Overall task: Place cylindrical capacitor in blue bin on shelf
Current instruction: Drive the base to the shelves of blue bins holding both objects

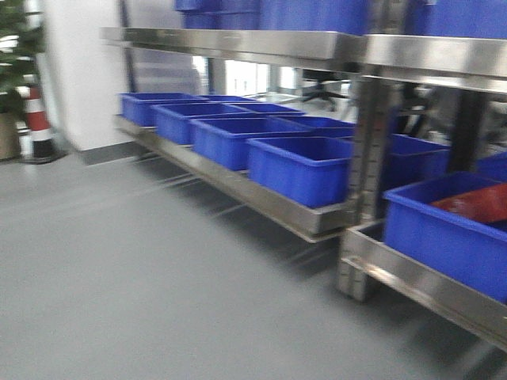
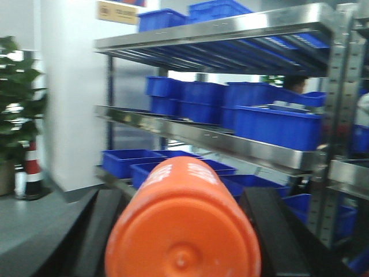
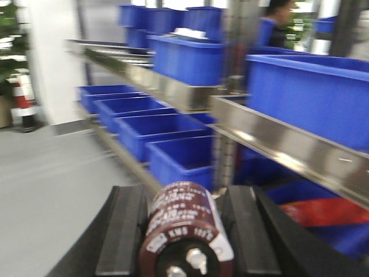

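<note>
The cylindrical capacitor (image 3: 184, 222) is dark brown with white print and metal terminals facing the camera. My right gripper (image 3: 185, 199) is shut on it, black fingers (image 3: 130, 231) on both sides. My left gripper (image 2: 183, 196) is shut on a larger orange cylinder (image 2: 184, 231). Ahead and to the right stands the shelf (image 1: 261, 198) with shiny steel rails (image 3: 277, 144). A row of open blue bins (image 1: 301, 162) sits on its lowest level, with the nearest blue bin (image 3: 179, 158) beyond the capacitor. Neither gripper shows in the front view.
Grey floor (image 1: 119, 277) stretches left of the shelf. A steel upright post (image 1: 368, 182) splits two shelf bays. The right bay's bin holds something red (image 1: 479, 202). A red-white cone (image 1: 36, 119), a potted plant and a white wall stand far left. A person (image 3: 279, 11) is behind the shelf.
</note>
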